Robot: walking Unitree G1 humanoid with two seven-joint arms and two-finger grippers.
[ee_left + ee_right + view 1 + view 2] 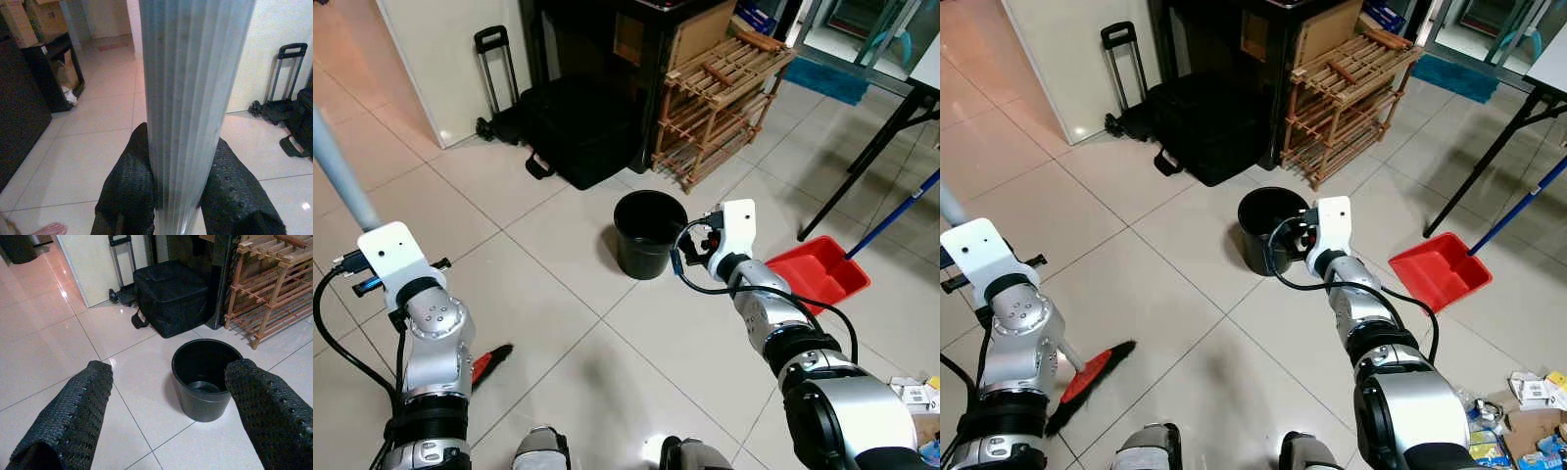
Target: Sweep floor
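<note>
We see the broom handle [190,107] running out past the top and bottom edges of the left wrist view, so neither end shows there. In the head views the broom head [1087,377] is partly covered by our left arm. The red dustpan's [822,269] blue pole [901,215] is cut off at the frame's right edge. Small packets [1533,392] by the lower right corner are too small to identify.

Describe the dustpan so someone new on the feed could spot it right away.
Start at the wooden slatted rack against the dark cabinet, then drop to the black bucket on the tiles in front of it. The dustpan lies on the floor on the robot's right of that bucket, beyond the right gripper. It is the bright red tray with a blue handle.
</note>
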